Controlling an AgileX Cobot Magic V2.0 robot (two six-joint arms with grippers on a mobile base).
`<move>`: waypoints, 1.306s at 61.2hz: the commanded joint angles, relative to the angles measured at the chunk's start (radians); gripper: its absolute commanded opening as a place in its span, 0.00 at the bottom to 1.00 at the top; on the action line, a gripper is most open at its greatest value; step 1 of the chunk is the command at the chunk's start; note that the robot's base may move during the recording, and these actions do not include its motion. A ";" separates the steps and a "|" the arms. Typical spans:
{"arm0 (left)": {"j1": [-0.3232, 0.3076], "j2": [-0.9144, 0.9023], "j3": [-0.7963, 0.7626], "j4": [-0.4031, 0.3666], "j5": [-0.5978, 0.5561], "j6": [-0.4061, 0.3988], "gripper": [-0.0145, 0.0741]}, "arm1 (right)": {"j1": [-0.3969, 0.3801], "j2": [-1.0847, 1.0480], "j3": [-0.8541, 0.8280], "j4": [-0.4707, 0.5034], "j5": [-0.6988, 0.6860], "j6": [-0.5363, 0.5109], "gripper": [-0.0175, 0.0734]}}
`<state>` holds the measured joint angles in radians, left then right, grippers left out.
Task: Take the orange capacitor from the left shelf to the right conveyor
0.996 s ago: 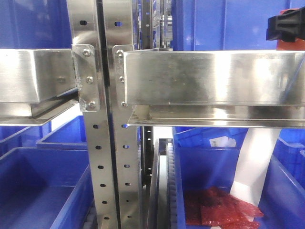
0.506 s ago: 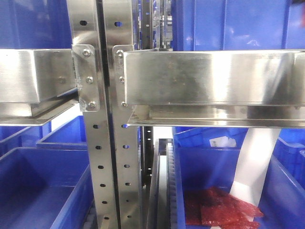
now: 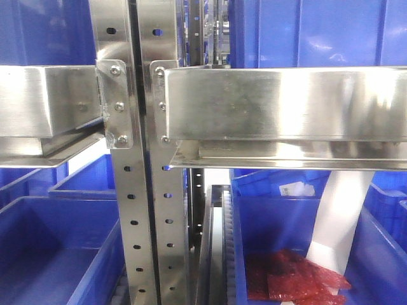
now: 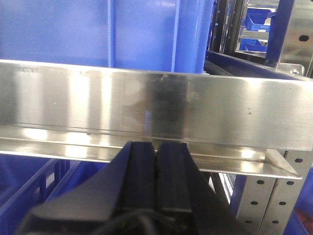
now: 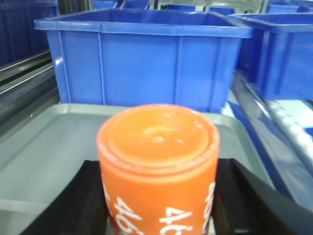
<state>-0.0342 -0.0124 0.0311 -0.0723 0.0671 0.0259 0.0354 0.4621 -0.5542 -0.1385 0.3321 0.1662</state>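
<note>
Gone from the front view's upper right corner is the black and orange shape that showed there two seconds ago; that view now holds only the steel shelf (image 3: 280, 105), its perforated posts, blue bins (image 3: 51, 248) above and below, and red bags (image 3: 289, 276) lying in the lower right bin. Only the right wrist view shows the orange capacitor (image 5: 159, 161). It stands upright with its flat top toward the camera and white digits on its side, clamped between the black fingers of the right gripper (image 5: 159, 198). A grey tray (image 5: 49, 142) lies under it, though whether they touch cannot be told, and a blue bin (image 5: 142, 63) stands just behind the tray. The left wrist view alone shows the left gripper (image 4: 156, 166), fingers pressed together with nothing between them, pointing at the front edge of a shelf tier.
</note>
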 commanded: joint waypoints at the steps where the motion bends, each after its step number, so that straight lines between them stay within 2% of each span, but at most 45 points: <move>1: -0.007 -0.012 -0.005 -0.002 -0.091 -0.001 0.02 | -0.006 -0.088 -0.026 -0.011 0.028 -0.002 0.32; 9: -0.007 -0.012 -0.005 -0.002 -0.091 -0.001 0.02 | -0.006 -0.233 -0.026 -0.011 0.123 -0.002 0.32; 22: -0.007 -0.012 -0.005 -0.002 -0.091 -0.001 0.02 | -0.006 -0.374 -0.026 -0.011 0.179 -0.002 0.32; 80: -0.007 -0.012 -0.005 -0.002 -0.091 -0.001 0.02 | -0.006 -0.380 -0.025 -0.011 0.179 -0.002 0.32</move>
<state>-0.0342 -0.0124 0.0311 -0.0723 0.0671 0.0259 0.0354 0.0686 -0.5525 -0.1385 0.6003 0.1662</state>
